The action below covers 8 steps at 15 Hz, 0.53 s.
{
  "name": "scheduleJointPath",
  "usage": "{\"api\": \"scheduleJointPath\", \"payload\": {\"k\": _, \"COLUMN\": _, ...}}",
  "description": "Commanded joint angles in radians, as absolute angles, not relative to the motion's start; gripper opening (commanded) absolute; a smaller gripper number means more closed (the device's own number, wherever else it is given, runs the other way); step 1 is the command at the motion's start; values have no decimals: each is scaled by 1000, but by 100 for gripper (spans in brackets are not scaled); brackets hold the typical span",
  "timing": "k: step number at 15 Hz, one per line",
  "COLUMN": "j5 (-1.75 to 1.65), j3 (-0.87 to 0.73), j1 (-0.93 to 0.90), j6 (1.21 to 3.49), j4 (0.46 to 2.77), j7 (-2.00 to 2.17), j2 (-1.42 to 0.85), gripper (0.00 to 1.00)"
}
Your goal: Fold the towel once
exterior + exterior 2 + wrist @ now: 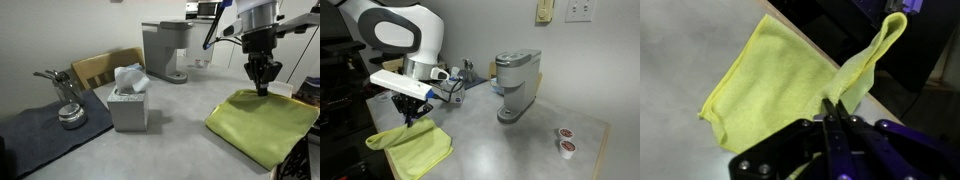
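Jaws clamp the yellow-green towel [765,85] by its edge.

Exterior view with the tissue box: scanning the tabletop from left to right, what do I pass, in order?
Dark mat → tissue box → coffee maker → yellow-green towel.

Arm [398,30] arched over, claw [263,88] pointing down, fingers [829,110] pressed together.
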State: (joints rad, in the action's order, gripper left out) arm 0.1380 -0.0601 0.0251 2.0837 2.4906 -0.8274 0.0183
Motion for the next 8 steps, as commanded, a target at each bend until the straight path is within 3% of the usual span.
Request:
{"api": "scheduleJointPath", "payload": {"k": 1, "j5": 161, "j3": -70, "j1": 46, "j6": 2102, "j4": 2461, "j7": -857, "j2": -65, "gripper": 1}}
{"api": "scheduleJointPath", "payload": {"k": 8, "j5": 97, "j3": -98, "j1": 118, "j6": 2026, "j4": 2342, "j7": -917, "j2": -190, "gripper": 1}}
